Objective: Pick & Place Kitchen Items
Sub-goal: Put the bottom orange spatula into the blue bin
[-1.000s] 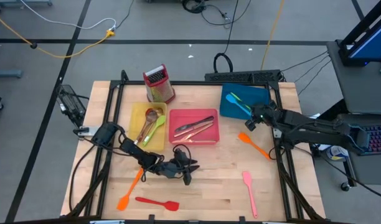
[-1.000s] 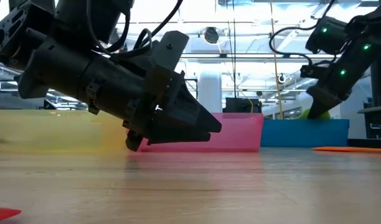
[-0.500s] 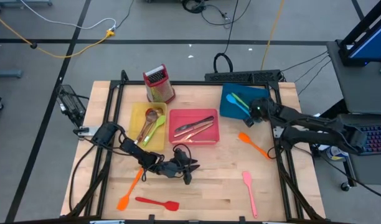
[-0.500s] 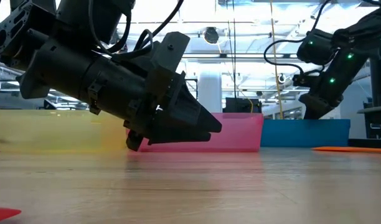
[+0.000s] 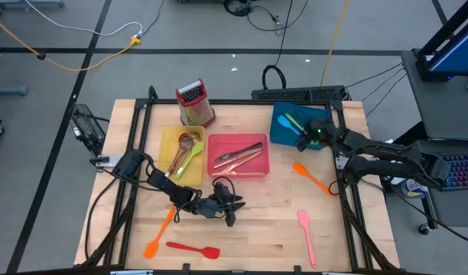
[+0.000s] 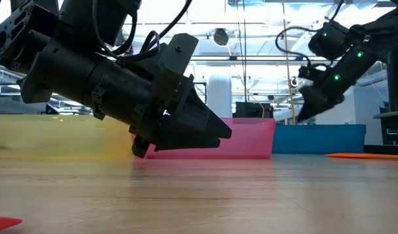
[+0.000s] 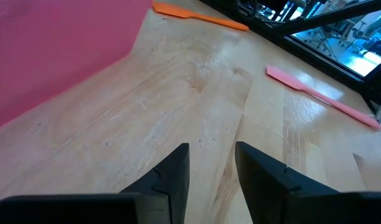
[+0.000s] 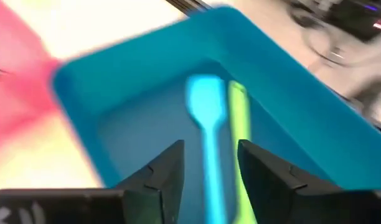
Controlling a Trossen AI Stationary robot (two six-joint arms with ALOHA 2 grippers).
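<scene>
The right gripper hangs over the blue tray at the desk's far right corner, its fingers parted and grasping nothing. Below it in the tray lie a blue spatula and a green utensil side by side — apparently touching, though the wrist view is blurred. The left gripper sits low over bare wood just in front of the pink tray, jaws apart and empty. On the desk lie an orange spatula near the right arm, a pink spatula towards the near edge, and — at the near left — another orange spatula and a red one.
</scene>
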